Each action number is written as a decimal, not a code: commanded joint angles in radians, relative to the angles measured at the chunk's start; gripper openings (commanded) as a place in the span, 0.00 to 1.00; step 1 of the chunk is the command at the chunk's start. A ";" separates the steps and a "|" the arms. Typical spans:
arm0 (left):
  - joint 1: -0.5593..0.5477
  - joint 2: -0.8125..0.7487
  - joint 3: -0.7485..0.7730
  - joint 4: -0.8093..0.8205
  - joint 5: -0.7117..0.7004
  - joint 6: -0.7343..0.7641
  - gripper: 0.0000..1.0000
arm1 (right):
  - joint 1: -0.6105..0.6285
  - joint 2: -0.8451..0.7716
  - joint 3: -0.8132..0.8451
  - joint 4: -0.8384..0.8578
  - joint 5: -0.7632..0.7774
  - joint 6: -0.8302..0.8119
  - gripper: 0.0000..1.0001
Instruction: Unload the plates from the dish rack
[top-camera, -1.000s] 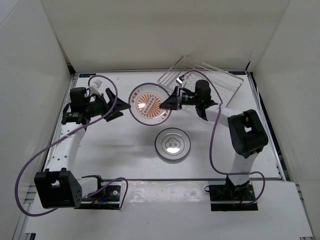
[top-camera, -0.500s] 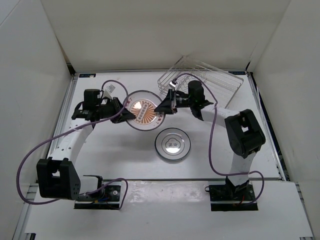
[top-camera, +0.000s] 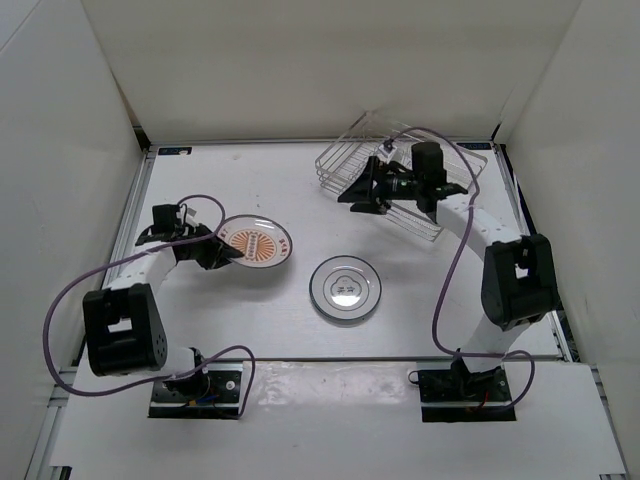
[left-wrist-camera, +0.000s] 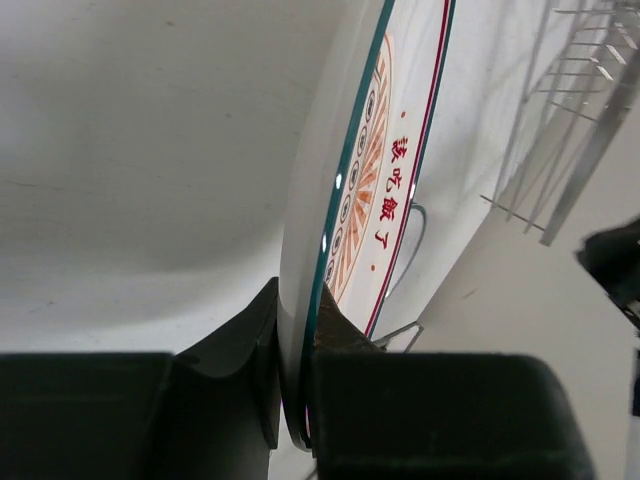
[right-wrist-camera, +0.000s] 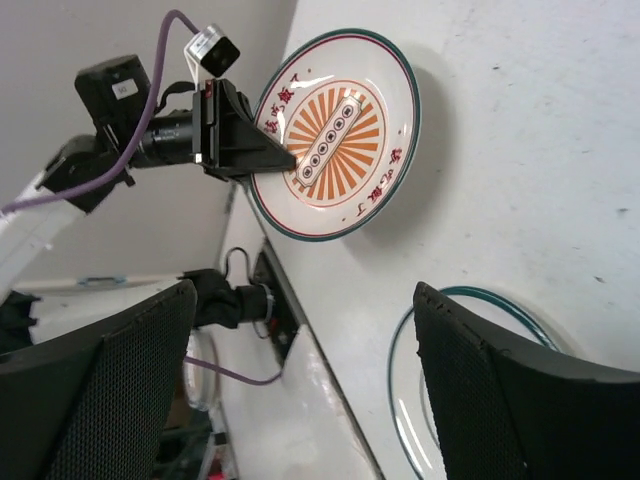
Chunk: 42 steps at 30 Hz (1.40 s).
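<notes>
Well, nearest plate: the white plate with grey rings (top-camera: 345, 288) lies flat on the table (top-camera: 200, 320), in the middle and closest to my side. Nothing touches it, so I count it as unloaded.
Left fingers: the left gripper (top-camera: 213, 252) is clenched on the rim of the orange-patterned plate (top-camera: 258, 243). In the left wrist view I see that rim pinched edge-on between the two fingers.
Orange plate position: it is left of centre, well apart from the rack, and near the white plate with grey rings without touching it. It sits low and tilted, and I cannot tell whether its underside touches the table.
Right fingers: the right gripper (top-camera: 350, 193) has its fingers spread wide and holds nothing. It hangs at the near-left side of the rack, and its own camera looks between the fingers toward the white plate with grey rings.
Rack: the dish rack (top-camera: 465, 160) stands at the far right of the table, and I see no plate in its slots.
Done: by my reading, both plates are out of the rack.
Left to do: lay the orange-patterned plate flat and let go. I judge the task nearly finished.
Risk: if I release while the plate is tilted, it could rock or slide toward the other plate.
</notes>
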 joint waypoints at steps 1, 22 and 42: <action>-0.001 0.029 0.024 0.016 -0.002 0.041 0.04 | 0.000 -0.053 0.118 -0.196 0.024 -0.171 0.90; -0.007 -0.087 -0.123 -0.349 -0.287 0.145 0.99 | -0.073 -0.107 0.331 -0.631 0.408 -0.210 0.90; -0.017 -0.646 0.144 -0.450 -0.505 0.357 1.00 | -0.144 -0.352 0.281 -1.052 1.174 -0.243 0.90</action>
